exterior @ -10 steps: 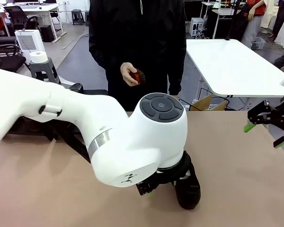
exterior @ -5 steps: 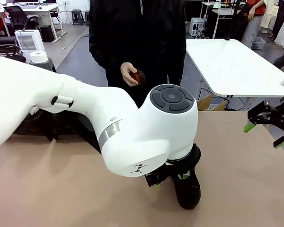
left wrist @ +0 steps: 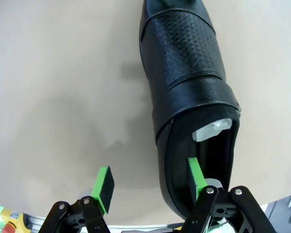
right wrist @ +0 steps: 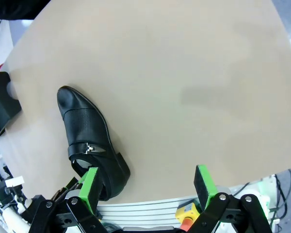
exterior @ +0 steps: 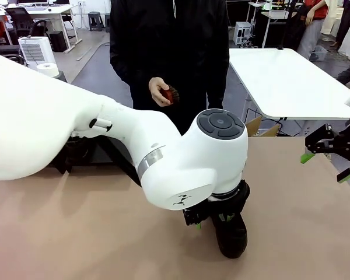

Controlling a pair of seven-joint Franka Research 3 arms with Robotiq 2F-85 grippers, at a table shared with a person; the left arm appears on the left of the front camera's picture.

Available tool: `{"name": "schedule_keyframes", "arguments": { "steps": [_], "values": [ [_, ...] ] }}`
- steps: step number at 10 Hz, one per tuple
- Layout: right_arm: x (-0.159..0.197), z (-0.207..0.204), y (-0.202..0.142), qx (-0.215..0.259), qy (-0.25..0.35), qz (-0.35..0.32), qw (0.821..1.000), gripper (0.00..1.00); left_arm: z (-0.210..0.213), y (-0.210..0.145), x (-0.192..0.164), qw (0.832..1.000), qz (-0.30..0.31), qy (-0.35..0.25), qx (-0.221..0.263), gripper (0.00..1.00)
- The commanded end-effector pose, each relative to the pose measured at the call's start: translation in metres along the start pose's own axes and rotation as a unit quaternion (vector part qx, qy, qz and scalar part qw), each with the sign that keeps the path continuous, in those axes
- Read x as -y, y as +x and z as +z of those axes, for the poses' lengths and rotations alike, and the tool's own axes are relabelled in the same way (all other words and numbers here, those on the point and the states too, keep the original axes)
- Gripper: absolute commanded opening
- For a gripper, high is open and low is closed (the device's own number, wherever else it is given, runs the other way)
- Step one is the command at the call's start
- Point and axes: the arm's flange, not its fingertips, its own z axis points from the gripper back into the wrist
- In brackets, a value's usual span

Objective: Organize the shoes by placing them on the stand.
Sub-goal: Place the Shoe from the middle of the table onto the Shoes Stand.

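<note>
My left gripper (left wrist: 150, 182) is spread with one pad (left wrist: 194, 175) inside the shoe (left wrist: 186, 82), and my right gripper (right wrist: 147, 187) is spread wide, holding nothing.

Behind the tan tabletop (exterior: 315, 233) there's a person in a black top (exterior: 169, 46) holding a small reddish-brown brush (exterior: 168, 93). A white table (exterior: 286, 81) sits off the far right corner, with a cardboard box (exterior: 258, 127) tucked just below it on the floor.
</note>
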Motion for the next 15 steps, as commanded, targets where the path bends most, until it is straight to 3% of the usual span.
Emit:
{"name": "schedule_keyframes", "arguments": {
  "steps": [1, 2, 6, 13, 15],
  "values": [
    [0.001, 0.000, 0.000, -0.003, 0.002, 0.006, 1.000, 1.00, 0.000, 0.003, 0.009, 1.000, -0.003, 0.009, -0.013, 0.79],
    [0.001, 0.000, 0.000, -0.003, 0.002, 0.006, 1.000, 1.00, 0.000, 0.004, 0.010, 1.000, -0.005, 0.012, -0.012, 0.79],
    [0.001, 0.000, 0.000, -0.003, 0.002, 0.006, 1.000, 1.00, -0.011, 0.005, 0.010, 0.999, -0.008, 0.024, -0.027, 0.02],
    [0.001, 0.000, 0.000, -0.003, 0.002, 0.006, 1.000, 1.00, -0.009, 0.003, 0.013, 0.999, -0.021, 0.019, -0.035, 0.00],
    [0.001, 0.000, 0.000, -0.003, 0.002, 0.006, 1.000, 1.00, 0.021, -0.004, 0.005, 0.994, -0.091, 0.042, -0.035, 0.00]
  ]
}}
